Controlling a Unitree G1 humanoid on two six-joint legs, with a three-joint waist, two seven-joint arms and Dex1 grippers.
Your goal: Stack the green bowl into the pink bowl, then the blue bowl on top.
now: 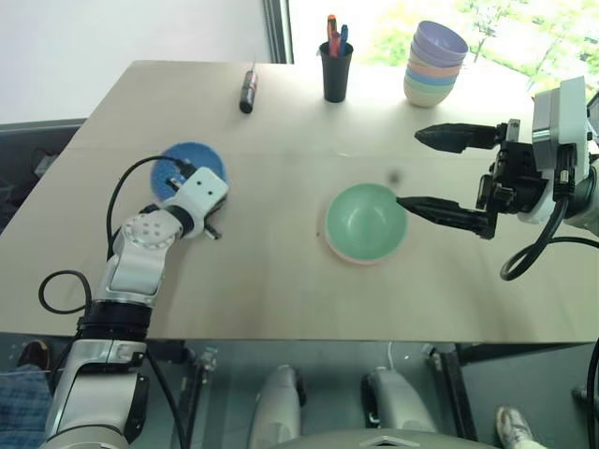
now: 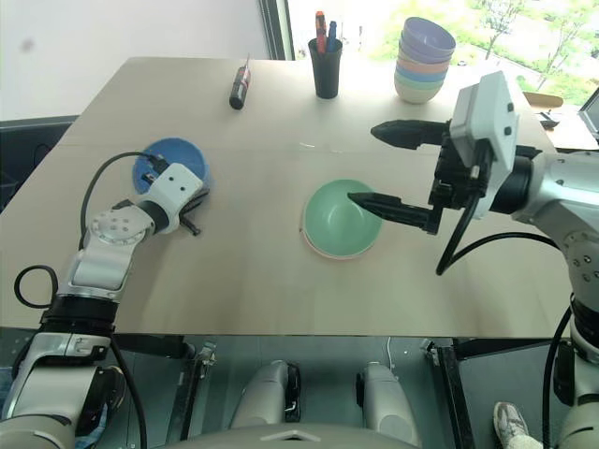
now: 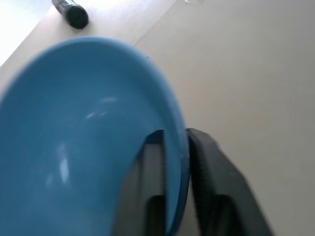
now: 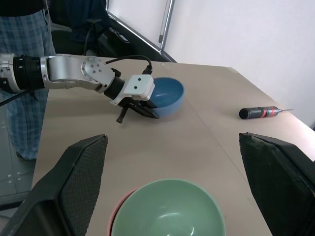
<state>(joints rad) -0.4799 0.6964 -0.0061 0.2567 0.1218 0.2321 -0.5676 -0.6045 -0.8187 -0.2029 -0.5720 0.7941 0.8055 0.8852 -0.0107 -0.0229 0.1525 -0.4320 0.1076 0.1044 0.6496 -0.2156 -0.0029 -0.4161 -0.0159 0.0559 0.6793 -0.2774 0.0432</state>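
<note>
1. Left wrist view: left gripper (image 3: 174, 162) pinches the blue bowl's (image 3: 74, 147) rim.
2. Right gripper (image 1: 426, 168) hangs spread wide beside the green bowl (image 1: 367, 221), nested in the pink bowl (image 4: 118, 216).
3. One beige table (image 1: 281, 290) by a window (image 1: 505, 28); one pastel bowl stack (image 1: 435, 64), one pen cup (image 1: 336, 70), one screwdriver (image 1: 248, 91).

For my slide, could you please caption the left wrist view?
Left gripper shut on the blue bowl rim.

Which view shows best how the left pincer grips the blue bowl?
Left wrist view: the fingers pinch the blue bowl by its rim. In the eye views and the right wrist view the left pincer hides that rim.
</note>
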